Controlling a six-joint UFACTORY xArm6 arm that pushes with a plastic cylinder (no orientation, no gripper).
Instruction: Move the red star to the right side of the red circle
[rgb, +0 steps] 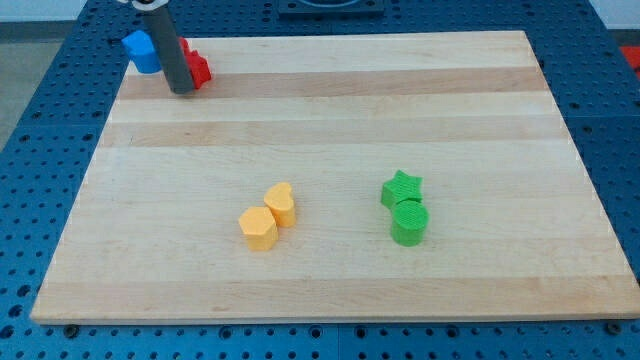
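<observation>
My rod comes down at the view's top left, and my tip (181, 91) rests on the board. Red block pieces (197, 66) show right behind the rod, to its right. They are partly hidden, so I cannot tell the red star from the red circle. A blue block (142, 50) sits just left of the rod at the board's top left corner. My tip is at the bottom edge of the red pieces, touching or nearly touching them.
A yellow heart (281, 203) and a yellow hexagon (258, 228) sit together at the lower middle. A green star (401, 188) and a green cylinder (409, 222) sit together right of centre. The wooden board (330, 110) lies on a blue perforated table.
</observation>
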